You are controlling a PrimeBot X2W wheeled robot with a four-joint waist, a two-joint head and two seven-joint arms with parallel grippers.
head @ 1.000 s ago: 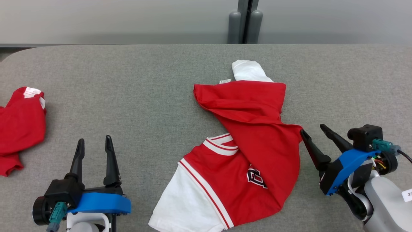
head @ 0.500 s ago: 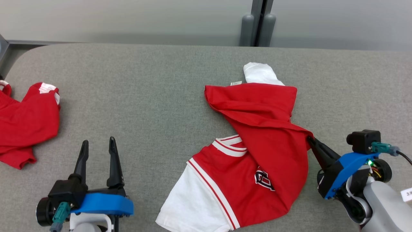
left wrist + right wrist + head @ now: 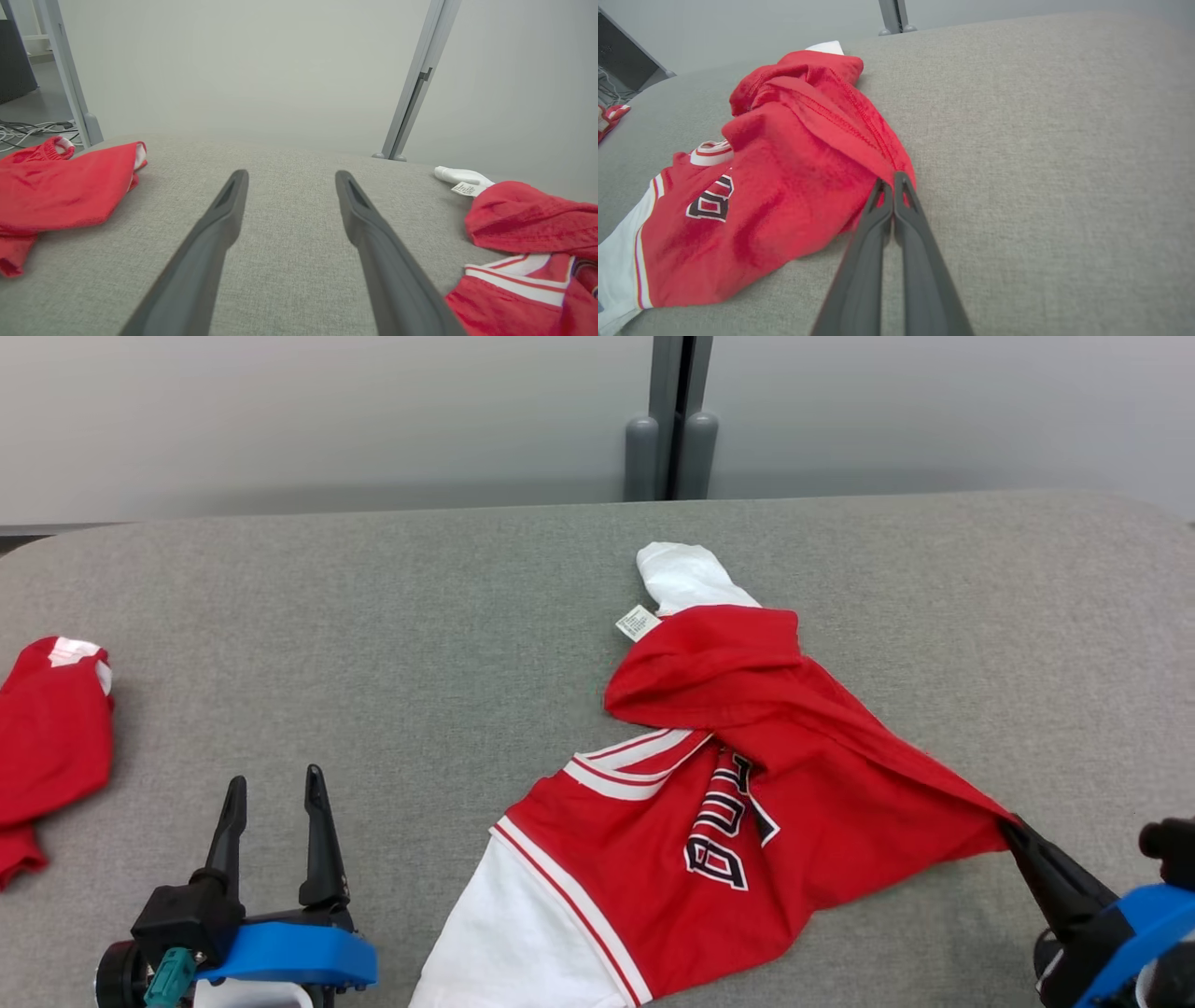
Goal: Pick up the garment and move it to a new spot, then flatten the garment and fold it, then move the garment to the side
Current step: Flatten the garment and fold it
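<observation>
My right gripper (image 3: pixel 891 181) is clamped on the red edge of the shirt (image 3: pixel 747 775), both fingers pressed together with a pinch of cloth caught between their tips. From that pinch the fabric runs away from me in a taut ridge. The rest of the shirt lies on the grey table (image 3: pixel 373 616) ahead of my fingertips and off to their left. Its red body faces up with black-and-white lettering (image 3: pixel 719 831) showing. A white sleeve (image 3: pixel 504 943) spreads flat at the end closest to my left gripper (image 3: pixel 274 782). A second white sleeve (image 3: pixel 686 574) and a small label (image 3: pixel 637 622) poke out at the far end, beyond a bunched red fold. My left gripper is released, its two fingers spread apart with nothing between them. It points across bare table, well apart from the shirt on its right. Farther out on its left lies another red garment (image 3: pixel 51 737), crumpled and touching neither gripper. A grey post (image 3: pixel 670 420) rises behind the table's far edge.
</observation>
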